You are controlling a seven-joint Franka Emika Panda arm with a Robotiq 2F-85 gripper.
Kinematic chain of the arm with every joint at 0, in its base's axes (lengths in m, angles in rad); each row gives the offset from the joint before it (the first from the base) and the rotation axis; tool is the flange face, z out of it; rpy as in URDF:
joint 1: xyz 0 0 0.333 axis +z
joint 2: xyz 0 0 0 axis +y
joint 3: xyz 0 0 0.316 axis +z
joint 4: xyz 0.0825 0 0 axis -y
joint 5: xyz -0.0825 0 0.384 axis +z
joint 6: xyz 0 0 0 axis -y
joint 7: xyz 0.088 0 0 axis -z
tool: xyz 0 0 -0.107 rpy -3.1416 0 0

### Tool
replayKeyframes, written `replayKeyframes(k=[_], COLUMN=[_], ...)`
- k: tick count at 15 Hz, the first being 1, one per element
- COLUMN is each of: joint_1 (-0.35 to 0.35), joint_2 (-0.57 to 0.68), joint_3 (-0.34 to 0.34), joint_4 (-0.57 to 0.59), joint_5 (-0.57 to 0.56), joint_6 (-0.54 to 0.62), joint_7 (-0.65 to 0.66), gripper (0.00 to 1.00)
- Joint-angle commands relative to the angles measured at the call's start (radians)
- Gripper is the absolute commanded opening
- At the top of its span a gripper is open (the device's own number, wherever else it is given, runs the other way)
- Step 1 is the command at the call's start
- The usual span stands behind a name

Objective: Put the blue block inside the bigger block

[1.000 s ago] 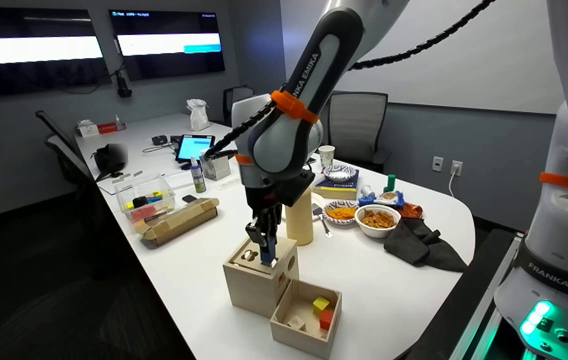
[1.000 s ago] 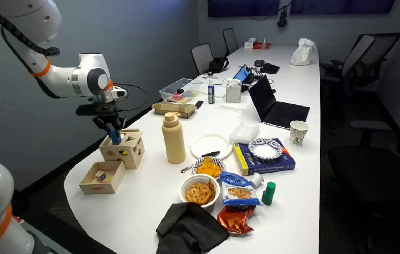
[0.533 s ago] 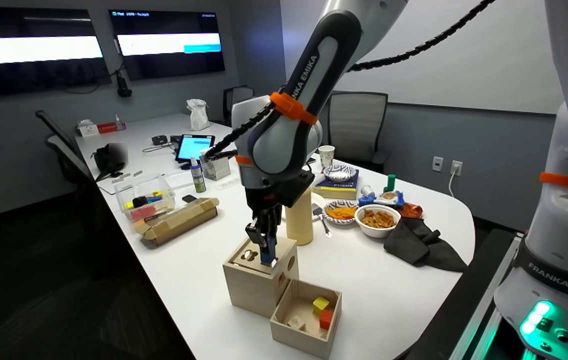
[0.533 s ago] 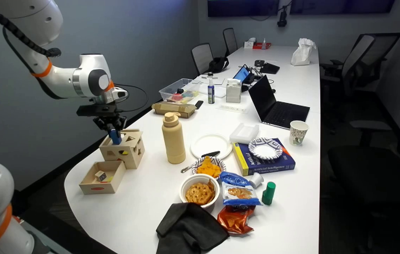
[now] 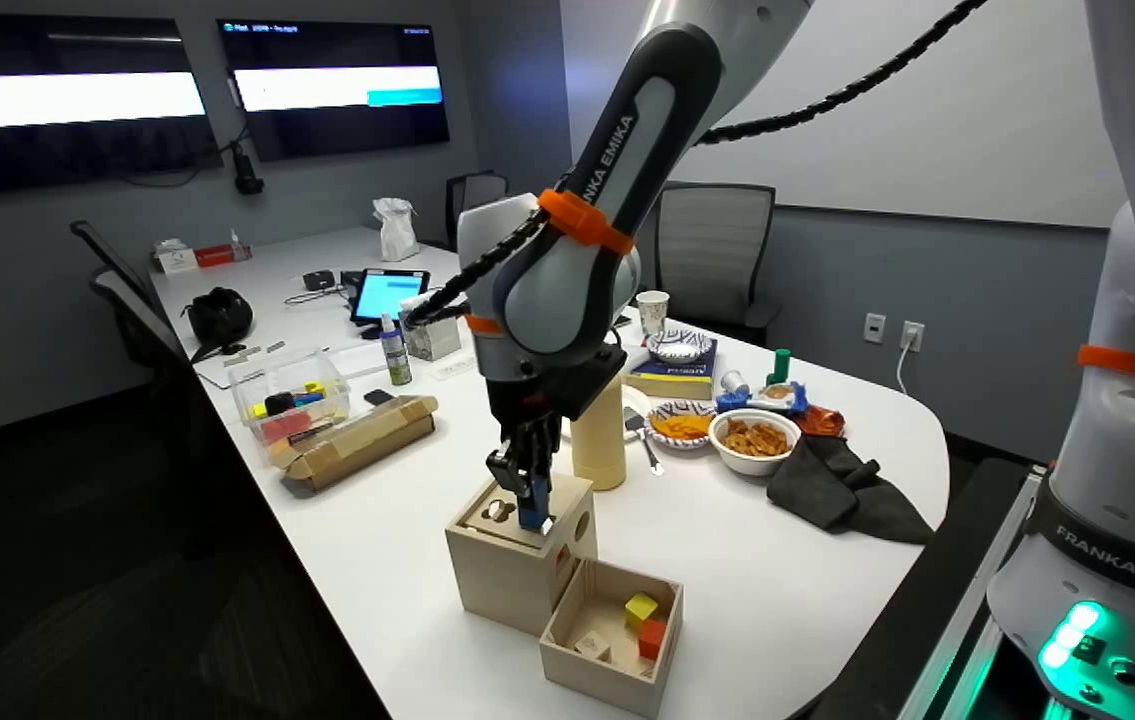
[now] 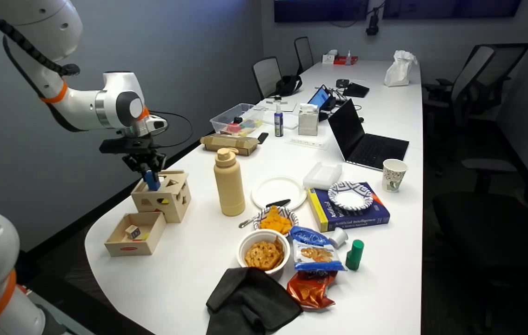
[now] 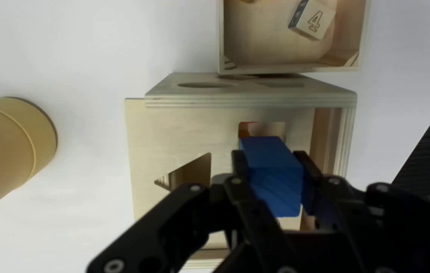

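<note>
The blue block is held upright between the two fingers of my gripper. It shows in both exterior views. The bigger block, a light wood cube with cut-out holes, stands right below, also in both exterior views. In the wrist view the blue block's far end overlaps the near part of a square hole and the rest still shows. Its lower end is at or just above the top face; I cannot tell if it touches or enters the hole.
An open wooden tray touches the cube's side and holds a yellow piece, a red piece and a number cube. A tan bottle stands near the cube. The table edge is beyond the cube.
My gripper and the blue block have stayed in place. The cube and tray have not moved.
</note>
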Motion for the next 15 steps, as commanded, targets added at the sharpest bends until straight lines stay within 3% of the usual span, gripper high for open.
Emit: replayKeyframes(k=[1,15], joint_1=[0.034,0.045], joint_2=[0.034,0.012], joint_3=[-0.023,-0.022], joint_4=[0.031,0.001], joint_5=[-0.046,-0.049], joint_6=[-0.008,-0.026], joint_7=[0.084,0.157], gripper=[0.09,0.09])
